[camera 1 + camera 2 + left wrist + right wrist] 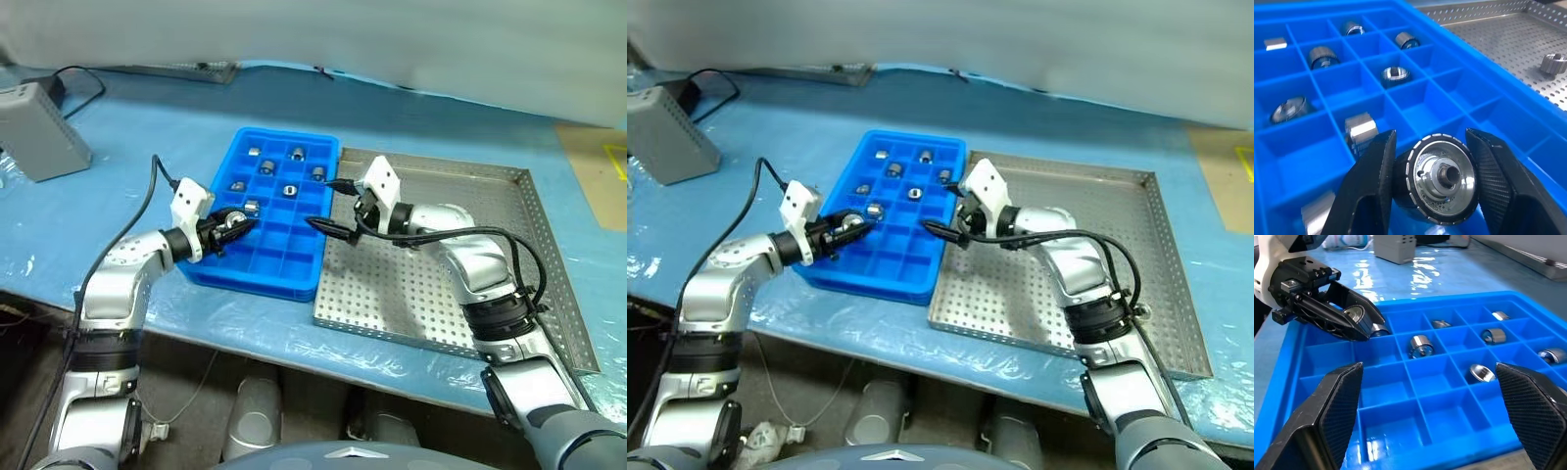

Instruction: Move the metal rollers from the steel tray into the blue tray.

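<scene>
blue plastic sheeting over the bench, under everything. left gripper (1436, 196) clamped narrow on one of the metal rollers (1442, 177), pinched across its round side with the bored end face toward the wrist camera, hanging over the blue tray (294, 279) at that tray's left side, about midway along. right gripper (1432, 423) spread wide with nothing between the fingers, poised at the blue tray's right edge, just over the seam with the steel tray (534, 245). likely dense and heavy for the size, rigid, polished and so slippery; best taken as now, across the curved wall at mid-height, not by the end faces, and set down low to avoid a bounce out of a cell. looks: short stubby silver cylinder, bright mirror finish, dark centre hole, fine notched ring around the rim. several more rollers resting singly in the blue tray's far cells; another roller (1553, 64) lying on the perforated steel tray, well apart from the blue tray.
</scene>
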You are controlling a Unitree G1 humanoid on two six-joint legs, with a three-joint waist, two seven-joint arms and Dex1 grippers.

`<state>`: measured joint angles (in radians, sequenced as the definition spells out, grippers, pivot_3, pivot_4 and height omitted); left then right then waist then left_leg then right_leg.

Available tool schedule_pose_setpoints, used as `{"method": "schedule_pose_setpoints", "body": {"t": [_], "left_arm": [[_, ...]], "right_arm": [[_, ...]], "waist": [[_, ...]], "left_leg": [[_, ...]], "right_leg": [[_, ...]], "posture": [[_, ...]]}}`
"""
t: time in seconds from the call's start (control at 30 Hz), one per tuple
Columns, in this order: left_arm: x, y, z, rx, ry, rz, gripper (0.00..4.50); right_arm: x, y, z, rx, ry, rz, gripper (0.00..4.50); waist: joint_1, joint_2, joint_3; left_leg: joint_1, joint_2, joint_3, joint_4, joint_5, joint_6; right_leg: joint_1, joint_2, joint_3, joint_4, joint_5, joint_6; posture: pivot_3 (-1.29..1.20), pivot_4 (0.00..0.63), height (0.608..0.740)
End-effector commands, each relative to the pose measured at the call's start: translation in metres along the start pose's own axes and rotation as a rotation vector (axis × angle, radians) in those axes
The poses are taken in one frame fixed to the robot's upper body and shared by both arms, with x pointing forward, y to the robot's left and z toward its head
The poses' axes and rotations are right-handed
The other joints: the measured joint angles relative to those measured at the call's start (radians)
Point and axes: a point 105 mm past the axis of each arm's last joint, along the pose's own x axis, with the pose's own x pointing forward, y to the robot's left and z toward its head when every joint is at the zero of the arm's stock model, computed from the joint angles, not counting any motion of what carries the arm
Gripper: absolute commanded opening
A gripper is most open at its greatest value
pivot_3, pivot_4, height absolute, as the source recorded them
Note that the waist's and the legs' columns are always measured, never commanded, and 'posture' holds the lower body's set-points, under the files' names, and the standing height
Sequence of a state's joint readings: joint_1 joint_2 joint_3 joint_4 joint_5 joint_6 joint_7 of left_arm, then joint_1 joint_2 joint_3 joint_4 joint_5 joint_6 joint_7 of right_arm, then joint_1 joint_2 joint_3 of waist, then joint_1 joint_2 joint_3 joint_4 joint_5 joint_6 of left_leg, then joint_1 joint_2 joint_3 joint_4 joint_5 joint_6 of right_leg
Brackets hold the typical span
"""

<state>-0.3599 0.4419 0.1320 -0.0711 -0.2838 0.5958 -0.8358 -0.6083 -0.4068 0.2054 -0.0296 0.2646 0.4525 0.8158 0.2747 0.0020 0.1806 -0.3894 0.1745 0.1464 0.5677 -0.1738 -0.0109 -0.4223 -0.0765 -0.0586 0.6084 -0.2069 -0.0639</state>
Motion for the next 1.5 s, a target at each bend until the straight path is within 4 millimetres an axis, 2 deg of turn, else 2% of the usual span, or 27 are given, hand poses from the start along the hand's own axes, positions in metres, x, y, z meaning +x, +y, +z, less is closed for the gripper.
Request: {"method": "schedule_pose_setpoints", "body": {"t": [0.03, 0.27, 0.5, 0.67, 0.87, 1.0, 1.13, 1.27, 1.4, 1.5], "left_arm": [[-0.003, -0.008, 0.011, 0.033, -0.023, -0.009, 2.08], [-0.018, -0.007, -0.008, 0.026, 0.070, -0.039, 2.08], [-0.010, -0.019, -0.013, 0.032, 0.108, -0.121, 2.08], [-0.010, -0.018, -0.021, 0.036, 0.151, -0.139, 2.08], [-0.009, -0.014, -0.021, 0.045, 0.154, -0.142, 3.89], [0.002, -0.017, -0.010, 0.071, 0.115, -0.171, 3.89], [0.023, -0.023, 0.016, 0.109, 0.044, -0.231, 3.89], [0.062, -0.041, 0.050, 0.154, -0.028, -0.361, 3.89], [0.105, -0.062, 0.062, 0.222, -0.030, -0.488, 3.89], [0.132, -0.080, 0.067, 0.263, -0.022, -0.563, 3.89]], "right_arm": [[0.001, 0.001, 0.012, -0.046, -0.038, 0.015, 4.50], [-0.001, 0.006, 0.009, -0.046, -0.037, 0.011, 4.50], [-0.005, 0.006, 0.002, -0.043, -0.024, -0.027, 4.50], [-0.008, 0.004, 0.000, -0.047, -0.019, -0.055, 4.50], [-0.010, 0.003, -0.001, -0.044, -0.017, -0.071, 4.50], [-0.014, 0.002, -0.001, -0.047, -0.011, -0.086, 4.50], [-0.025, -0.004, 0.000, -0.053, -0.005, -0.125, 4.50], [-0.049, -0.022, 0.003, -0.062, 0.007, -0.236, 4.50], [-0.079, -0.034, 0.001, -0.077, 0.036, -0.370, 4.50], [-0.101, -0.032, -0.001, -0.077, 0.056, -0.460, 4.50]], "waist": [[0.019, 0.000, 0.000], [0.041, 0.000, 0.000], [0.042, 0.000, 0.000], [0.041, 0.000, 0.000], [0.040, 0.001, -0.001], [0.040, 0.001, -0.001], [0.042, 0.001, -0.001], [0.038, 0.001, -0.001], [0.018, 0.001, -0.001], [-0.017, 0.000, -0.001]], "left_leg": [[0.001, 0.000, 0.000, -0.001, 0.001, -0.001], [0.002, 0.000, 0.000, -0.005, 0.002, -0.002], [0.004, -0.001, 0.001, -0.005, 0.002, -0.002], [0.005, -0.001, 0.001, -0.006, 0.002, -0.003], [0.006, -0.001, 0.001, -0.007, 0.002, -0.003], [0.006, -0.001, 0.001, -0.007, 0.003, -0.003], [0.005, -0.001, 0.001, -0.006, 0.003, -0.004], [0.004, -0.001, 0.001, -0.005, 0.006, -0.007], [0.004, -0.003, 0.002, -0.005, 0.007, -0.008], [0.003, -0.003, 0.002, -0.005, 0.006, -0.007]], "right_leg": [[0.000, 0.000, 0.000, 0.000, 0.000, 0.000], [0.000, 0.002, 0.001, -0.001, -0.001, 0.001], [0.000, 0.002, 0.003, -0.001, -0.001, 0.001], [0.000, 0.002, 0.003, -0.001, -0.001, 0.002], [0.000, 0.002, 0.003, -0.001, -0.001, 0.002], [0.000, 0.002, 0.003, -0.001, -0.001, 0.002], [0.000, 0.002, 0.003, -0.001, -0.001, 0.002], [0.001, 0.002, 0.003, 0.000, -0.001, 0.002], [0.001, 0.002, 0.005, -0.001, 0.000, 0.004], [0.001, 0.002, 0.006, -0.002, 0.002, 0.008]], "posture": [[0.55, 0.150, 0.740], [0.51, 0.150, 0.740], [0.47, 0.150, 0.740], [0.46, 0.150, 0.740], [0.44, 0.150, 0.740], [0.42, 0.150, 0.740], [0.37, 0.150, 0.740], [0.27, 0.150, 0.740], [0.13, 0.150, 0.740], [0.03, 0.150, 0.740]]}}
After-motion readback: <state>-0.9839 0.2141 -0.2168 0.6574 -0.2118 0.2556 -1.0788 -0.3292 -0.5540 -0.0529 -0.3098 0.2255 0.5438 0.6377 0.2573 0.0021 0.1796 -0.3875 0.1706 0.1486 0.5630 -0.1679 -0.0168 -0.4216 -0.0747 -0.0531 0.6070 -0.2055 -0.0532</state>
